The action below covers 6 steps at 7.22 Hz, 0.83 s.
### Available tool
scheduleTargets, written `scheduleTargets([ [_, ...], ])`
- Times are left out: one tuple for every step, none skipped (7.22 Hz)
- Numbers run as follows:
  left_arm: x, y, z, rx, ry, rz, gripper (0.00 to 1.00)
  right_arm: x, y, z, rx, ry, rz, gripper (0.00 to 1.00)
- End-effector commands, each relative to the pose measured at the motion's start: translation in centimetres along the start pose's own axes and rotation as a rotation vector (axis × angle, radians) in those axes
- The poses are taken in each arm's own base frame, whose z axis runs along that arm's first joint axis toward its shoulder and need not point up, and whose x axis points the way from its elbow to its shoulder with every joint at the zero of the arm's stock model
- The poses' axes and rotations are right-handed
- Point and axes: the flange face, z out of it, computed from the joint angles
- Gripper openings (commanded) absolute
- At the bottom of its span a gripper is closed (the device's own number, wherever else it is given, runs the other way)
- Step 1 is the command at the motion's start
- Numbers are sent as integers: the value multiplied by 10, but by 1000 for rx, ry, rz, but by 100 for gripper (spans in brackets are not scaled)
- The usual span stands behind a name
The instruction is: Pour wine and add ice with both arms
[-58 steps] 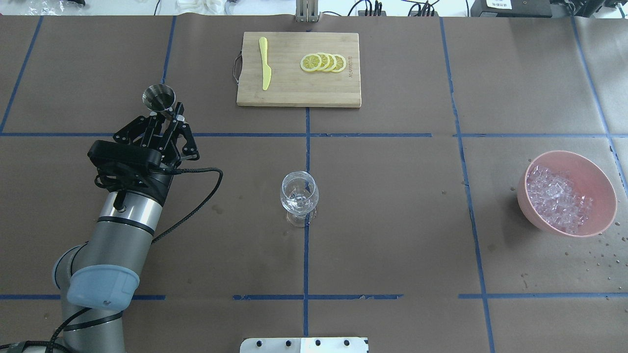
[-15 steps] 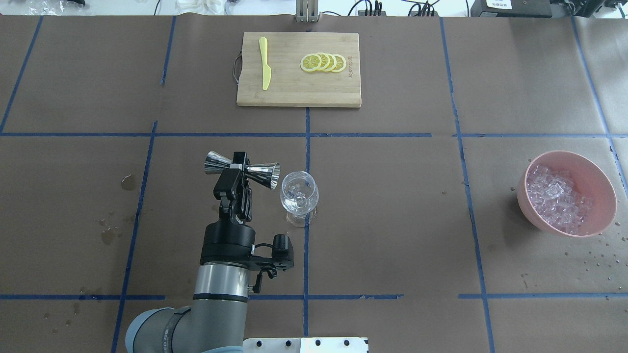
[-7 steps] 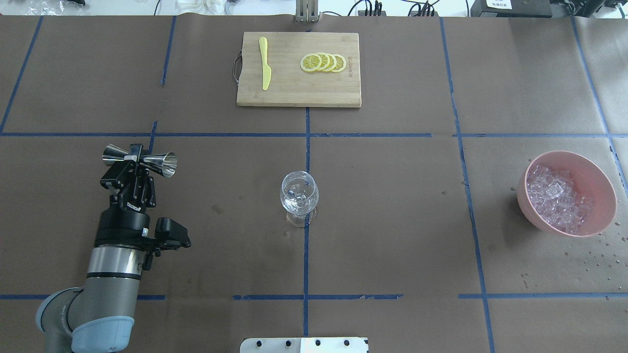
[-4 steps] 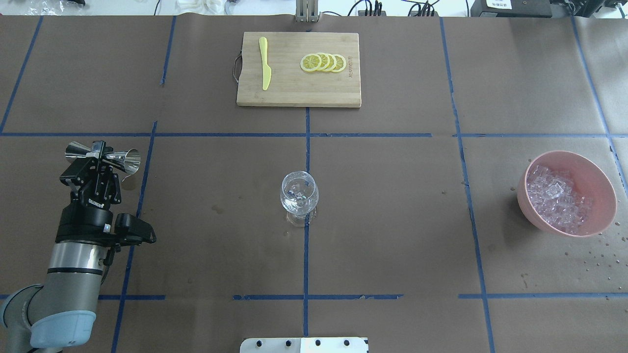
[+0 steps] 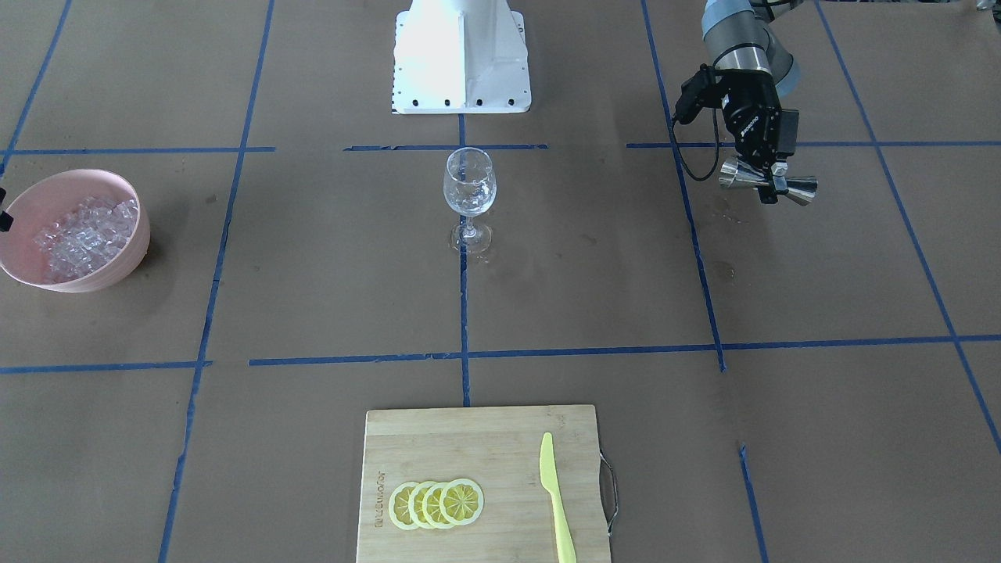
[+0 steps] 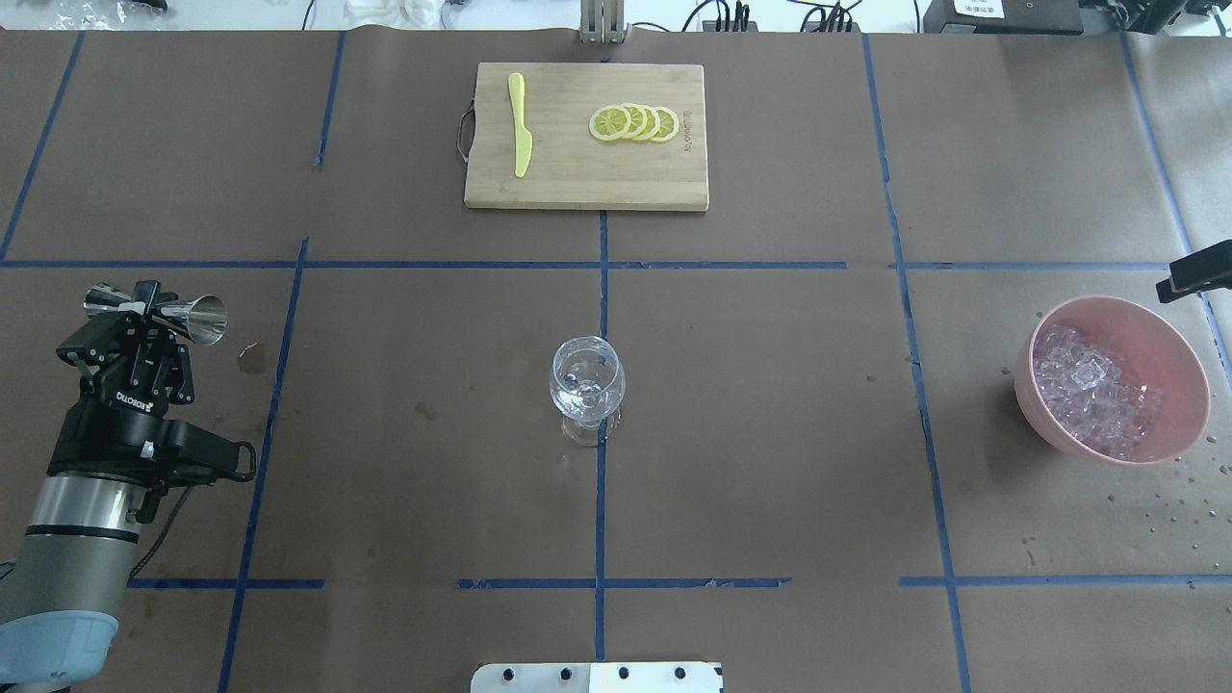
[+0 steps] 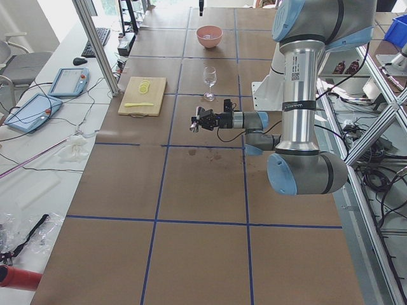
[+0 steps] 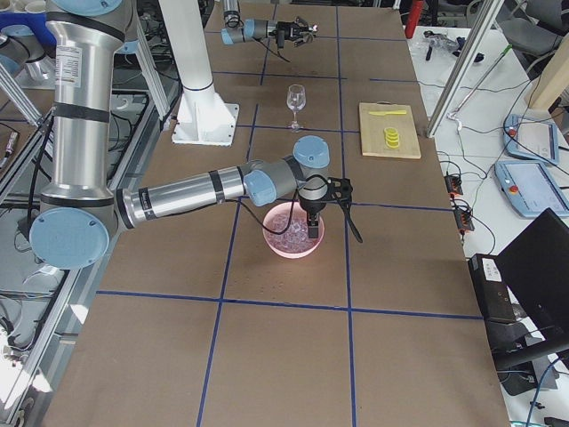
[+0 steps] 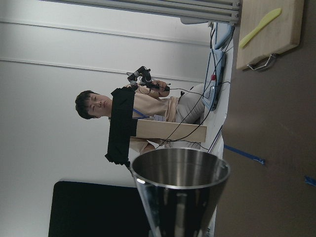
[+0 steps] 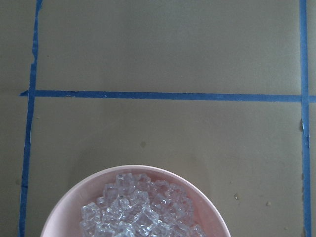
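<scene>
Clear glassy ice cubes point(image 6: 1092, 395) sit in round pink bowl point(image 6: 1179, 423), desk's 3 o'clock. Right end effector point(image 8: 331, 227) hangs by its 12 o'clock rim, nearer arm. Spread or not, I can't tell. Left end effector point(image 6: 144, 308) pinches steel double-cone jigger point(image 6: 200, 319) sideways, 9 o'clock.

Glass point(image 6: 587, 380) centre; board point(image 6: 577, 178) beyond it; ice point(image 6: 1092, 395) in bowl point(image 6: 1169, 356) far right; jigger point(image 6: 197, 319) far left.

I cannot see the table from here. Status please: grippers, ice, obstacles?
Left gripper shut on jigger, held sideways, away from wine glass. Right gripper above pink bowl, state unclear. Ice in bowl. Nothing between bowl and glass.
</scene>
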Motion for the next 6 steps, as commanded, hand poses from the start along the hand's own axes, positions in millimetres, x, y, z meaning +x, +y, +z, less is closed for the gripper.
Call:
scheduleTargets([
  [-3, 10, 3, 1, 4, -2, 0, -19, 21, 24, 23, -15, 37, 100],
  [-4, 12, 3, 3, 3, -12, 0, -27, 25, 34, 7, -11, 57, 99],
  [-5, 14, 3, 4, 3, -17, 0, -33, 28, 43, 8, 8, 53, 98],
  [-5, 14, 3, 3, 1, -18, 0, -39, 32, 50, -2, 15, 40, 97],
  [-4, 15, 4, 1, 1, -14, 0, -43, 35, 59, -14, 25, 27, 96],
  [-4, 16, 5, 3, 3, -15, 0, -49, 39, 67, -19, 40, 8, 92],
])
